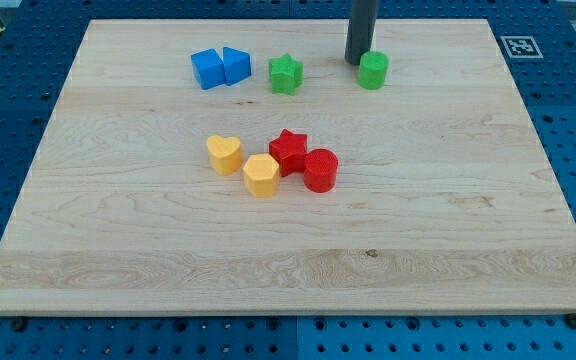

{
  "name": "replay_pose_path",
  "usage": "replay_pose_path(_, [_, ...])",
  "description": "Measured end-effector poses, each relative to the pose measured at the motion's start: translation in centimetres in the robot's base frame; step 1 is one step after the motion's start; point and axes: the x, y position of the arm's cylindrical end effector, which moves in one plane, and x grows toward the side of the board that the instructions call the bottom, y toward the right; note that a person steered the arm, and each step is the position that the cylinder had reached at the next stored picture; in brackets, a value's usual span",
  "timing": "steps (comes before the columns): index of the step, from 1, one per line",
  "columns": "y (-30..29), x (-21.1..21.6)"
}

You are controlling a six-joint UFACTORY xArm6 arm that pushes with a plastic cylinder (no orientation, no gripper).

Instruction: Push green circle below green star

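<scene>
The green circle (373,70) sits near the view's top, right of centre. The green star (286,74) lies to its left, about level with it and well apart from it. My tip (356,62) comes down from the view's top and rests just at the green circle's upper left, touching or nearly touching it.
Two blue blocks (220,68) sit side by side left of the green star. In the middle of the wooden board (468,220) are a yellow heart (225,154), a yellow hexagon (261,175), a red star (289,151) and a red circle (320,170), clustered together.
</scene>
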Motion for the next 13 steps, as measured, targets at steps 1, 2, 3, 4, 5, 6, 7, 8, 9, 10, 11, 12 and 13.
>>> replay_pose_path(1, [0.0, -0.9])
replay_pose_path(2, [0.2, -2.2])
replay_pose_path(3, [1.7, -0.7])
replay_pose_path(4, [0.2, 1.7])
replay_pose_path(5, [-2.7, 1.6])
replay_pose_path(6, [-0.7, 0.6])
replay_pose_path(7, [4.0, 1.1])
replay_pose_path(8, [6.2, 3.1])
replay_pose_path(9, [2.1, 3.9])
replay_pose_path(10, [-1.5, 3.9])
replay_pose_path(11, [0.1, 3.9])
replay_pose_path(12, [-1.0, 3.9])
replay_pose_path(13, [-5.7, 3.9])
